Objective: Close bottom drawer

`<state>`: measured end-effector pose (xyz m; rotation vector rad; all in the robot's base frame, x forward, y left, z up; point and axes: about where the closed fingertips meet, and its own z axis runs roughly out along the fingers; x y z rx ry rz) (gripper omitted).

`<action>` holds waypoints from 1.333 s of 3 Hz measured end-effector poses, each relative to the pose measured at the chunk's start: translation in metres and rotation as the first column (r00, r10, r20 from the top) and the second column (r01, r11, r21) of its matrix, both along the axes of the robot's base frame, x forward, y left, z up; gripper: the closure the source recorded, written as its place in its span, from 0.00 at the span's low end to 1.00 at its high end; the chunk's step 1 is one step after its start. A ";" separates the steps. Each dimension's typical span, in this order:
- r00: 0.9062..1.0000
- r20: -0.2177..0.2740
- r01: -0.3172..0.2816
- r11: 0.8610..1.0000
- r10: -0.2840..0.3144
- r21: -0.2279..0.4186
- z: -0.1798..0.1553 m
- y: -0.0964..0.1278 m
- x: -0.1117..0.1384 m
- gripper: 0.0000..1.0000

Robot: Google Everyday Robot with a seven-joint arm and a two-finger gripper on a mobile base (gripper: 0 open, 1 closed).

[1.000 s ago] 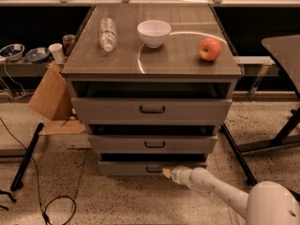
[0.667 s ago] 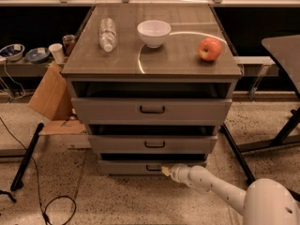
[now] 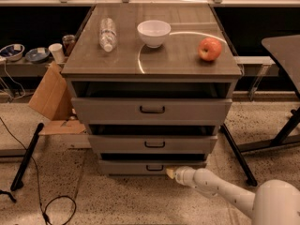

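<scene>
The grey cabinet (image 3: 150,109) has three drawers. The bottom drawer (image 3: 126,167) is the lowest, with a low flat front and a small black centre handle (image 3: 154,168). A dark gap shows above its front, as above the other two. My gripper (image 3: 169,173) is at the end of the white arm (image 3: 211,186) that reaches in from the lower right. Its tip is against the bottom drawer's front, just right of the handle.
On the cabinet top stand a lying water bottle (image 3: 107,33), a white bowl (image 3: 153,33) and a red apple (image 3: 209,48). A cardboard piece (image 3: 50,95) leans at the left. A black table leg (image 3: 236,153) slants at the right. Cables (image 3: 47,205) lie on the floor.
The gripper has shifted slightly right along the bottom drawer's front, and the drawer front sits a little further in. The other drawers and the things on top have not moved.
</scene>
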<state>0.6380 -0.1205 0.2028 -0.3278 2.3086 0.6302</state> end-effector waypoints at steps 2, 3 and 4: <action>0.999 -0.032 -0.035 0.999 0.035 0.007 0.002 -0.010 -0.010 1.00; 0.997 -0.048 -0.060 0.998 0.061 0.018 0.000 -0.012 -0.014 1.00; 0.994 -0.070 -0.086 0.996 0.087 0.006 0.000 -0.014 -0.017 1.00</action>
